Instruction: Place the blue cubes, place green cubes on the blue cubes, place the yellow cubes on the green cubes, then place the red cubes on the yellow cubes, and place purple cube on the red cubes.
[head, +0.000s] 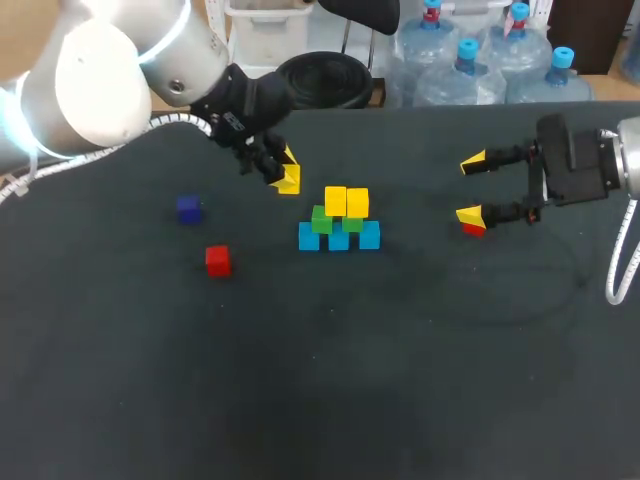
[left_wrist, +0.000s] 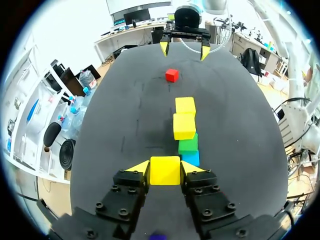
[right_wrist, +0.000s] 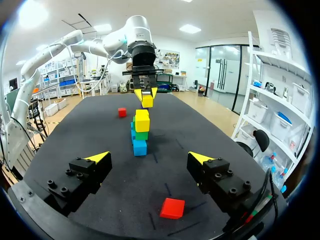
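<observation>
The left gripper, clamped on a small yellow cube, faces the blue, green and yellow cube stack close ahead on the tabletop (the right gripper, jaws apart, hangs over a small red cube).

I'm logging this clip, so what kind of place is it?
Probably a robotics lab bench: dark table, left tool holding a yellow cube, right tool open, a half-built cube stack between them.
</observation>
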